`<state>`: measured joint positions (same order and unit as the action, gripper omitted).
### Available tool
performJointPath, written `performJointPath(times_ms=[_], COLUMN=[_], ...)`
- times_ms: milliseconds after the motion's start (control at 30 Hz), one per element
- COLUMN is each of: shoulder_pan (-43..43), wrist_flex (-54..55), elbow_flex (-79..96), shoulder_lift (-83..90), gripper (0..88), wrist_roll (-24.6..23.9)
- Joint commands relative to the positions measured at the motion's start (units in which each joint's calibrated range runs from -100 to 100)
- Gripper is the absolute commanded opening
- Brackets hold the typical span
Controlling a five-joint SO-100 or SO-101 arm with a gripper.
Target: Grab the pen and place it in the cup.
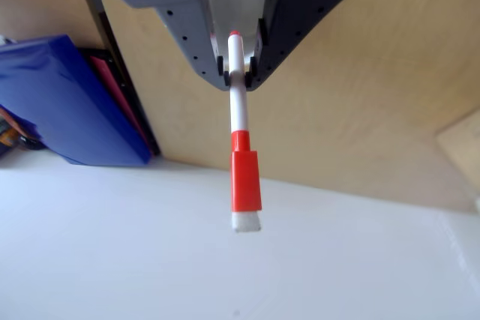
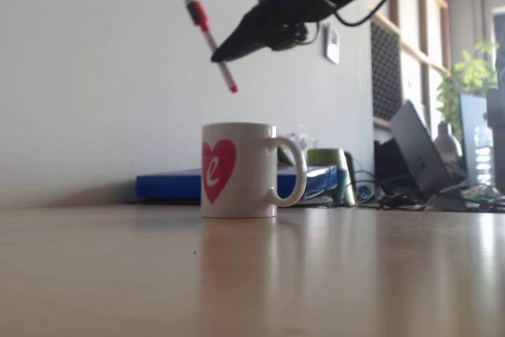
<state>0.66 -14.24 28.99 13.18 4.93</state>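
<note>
White cup (image 2: pixel 237 170), red heart lettered "e", tool (image 2: pixel 217 56) clamping pen (image 2: pixel 210 43) above

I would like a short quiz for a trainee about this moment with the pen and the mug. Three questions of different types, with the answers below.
1. True or false: the pen already stands inside the cup.
2. Multiple choice: the gripper holds the pen by A) its red-orange cap, B) its white barrel, C) its red tip.
3. Short answer: in the fixed view, which end of the pen points down toward the cup?

Key
1. False: it hangs in the air above the cup, tilted.
2. B: the fingertips clamp the white barrel, as the other view shows.
3. The small red tip; the cap is up.
</note>
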Motion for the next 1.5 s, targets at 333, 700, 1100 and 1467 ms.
performJointPath(times_ms=[333, 700, 1100, 1467], shoulder_pan=[-1.8, -3.3, -2.4, -2.1], wrist_flex=[2.8, 11.4, 14.3, 14.5], elbow_flex=[6.8, 17.3, 23.7, 25.0], shoulder_lift=[2.9, 2.9, 2.8, 2.8], gripper=[1.2, 1.2, 1.2, 1.7], wrist_roll=[-3.6, -4.8, -4.8, -4.8])
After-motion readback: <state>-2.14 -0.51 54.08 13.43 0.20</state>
